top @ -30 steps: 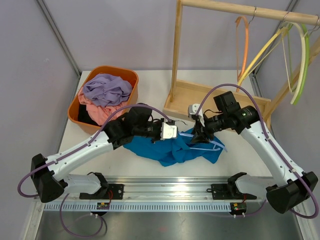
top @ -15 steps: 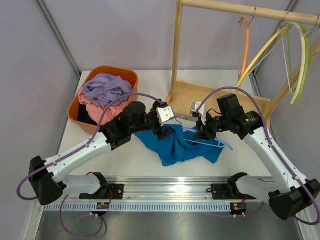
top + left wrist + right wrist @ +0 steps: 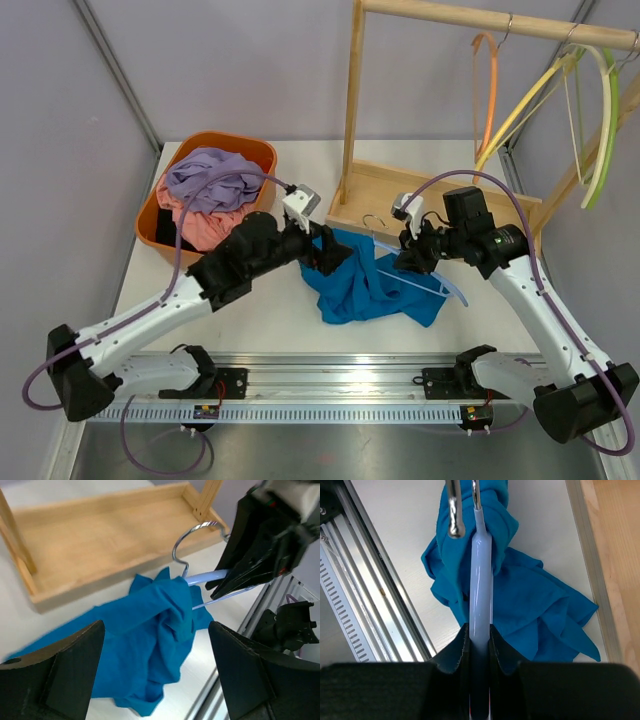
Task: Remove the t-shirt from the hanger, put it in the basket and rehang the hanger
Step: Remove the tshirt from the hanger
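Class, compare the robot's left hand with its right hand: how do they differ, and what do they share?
The left hand stands wide open; the right hand is shut. The left hand holds nothing above the blue t-shirt; the right hand clamps the pale blue hanger. Both are black and point at the t-shirt.

White arms [image 3: 150, 315], black joints [image 3: 250, 250], purple cables [image 3: 470, 174]
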Available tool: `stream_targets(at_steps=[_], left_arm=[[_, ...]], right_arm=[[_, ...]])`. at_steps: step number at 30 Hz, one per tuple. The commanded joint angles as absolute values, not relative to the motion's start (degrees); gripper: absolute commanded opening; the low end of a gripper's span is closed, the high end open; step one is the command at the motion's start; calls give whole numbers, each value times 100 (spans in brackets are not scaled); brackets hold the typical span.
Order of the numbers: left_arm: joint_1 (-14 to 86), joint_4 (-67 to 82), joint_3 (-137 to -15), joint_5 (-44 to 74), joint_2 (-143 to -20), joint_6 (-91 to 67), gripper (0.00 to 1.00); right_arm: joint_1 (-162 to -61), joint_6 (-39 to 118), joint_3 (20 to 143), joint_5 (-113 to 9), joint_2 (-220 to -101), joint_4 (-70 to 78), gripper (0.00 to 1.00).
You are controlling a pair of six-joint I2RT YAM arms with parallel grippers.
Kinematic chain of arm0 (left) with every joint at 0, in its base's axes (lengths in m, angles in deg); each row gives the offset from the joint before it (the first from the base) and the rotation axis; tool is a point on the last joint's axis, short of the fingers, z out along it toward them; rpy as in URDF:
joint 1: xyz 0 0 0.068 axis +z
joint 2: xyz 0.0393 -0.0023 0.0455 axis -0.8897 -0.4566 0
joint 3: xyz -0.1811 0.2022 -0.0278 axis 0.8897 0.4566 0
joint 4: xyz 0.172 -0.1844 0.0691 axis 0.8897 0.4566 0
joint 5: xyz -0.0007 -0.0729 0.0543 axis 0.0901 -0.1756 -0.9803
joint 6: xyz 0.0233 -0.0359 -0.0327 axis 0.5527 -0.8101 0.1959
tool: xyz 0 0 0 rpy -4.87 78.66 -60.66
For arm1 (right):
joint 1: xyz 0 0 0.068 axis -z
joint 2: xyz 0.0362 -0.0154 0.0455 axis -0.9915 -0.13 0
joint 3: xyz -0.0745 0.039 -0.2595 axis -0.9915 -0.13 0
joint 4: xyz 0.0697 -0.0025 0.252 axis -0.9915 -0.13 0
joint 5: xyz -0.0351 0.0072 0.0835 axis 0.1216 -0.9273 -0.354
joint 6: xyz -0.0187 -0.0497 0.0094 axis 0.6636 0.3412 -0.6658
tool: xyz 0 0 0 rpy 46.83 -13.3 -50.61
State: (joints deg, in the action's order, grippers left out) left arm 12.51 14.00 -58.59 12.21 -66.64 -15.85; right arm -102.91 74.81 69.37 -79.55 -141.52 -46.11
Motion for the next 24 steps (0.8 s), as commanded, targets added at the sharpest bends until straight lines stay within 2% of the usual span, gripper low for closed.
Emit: stream_targets(at_steps=[1, 2, 6, 11, 13, 14, 16, 17, 21, 24], left_arm=[[940, 969, -5892, 736, -7160, -2942, 86], [861, 969, -5936, 213, -7387, -3170, 86], [545, 951, -6148, -328, -7828, -3601, 84], [465, 951, -6324, -741, -8198, -3962, 73], [465, 592, -6245, -829, -8259, -3980, 64], [465, 504, -6210, -856, -8260, -3963, 55], [474, 345, -6227, -812, -8286, -3902, 46], [482, 310, -6227, -803, -8277, -3849, 33], [675, 318, -5974, -865, -8023, -3778, 0], [1060, 537, -5718, -891, -7584, -3796, 0]], right_arm=[[-10204, 7238, 6937, -7994, -14000, -4092, 0], [-10178, 7203, 6919, -7994, -13991, -4083, 0], [-10142, 7150, 6849, -8030, -13965, -4021, 0], [-10107, 7159, 6779, -8179, -13912, -3995, 0], [-10090, 7159, 6761, -8214, -13859, -4021, 0], [-10090, 7176, 6744, -8214, -13850, -4021, 0], [-10081, 7212, 6726, -8171, -13815, -4047, 0], [-10081, 7264, 6726, -8144, -13798, -4056, 0], [-10063, 7475, 6787, -8170, -13754, -4257, 0], [-10046, 7966, 6963, -8144, -13797, -4739, 0]])
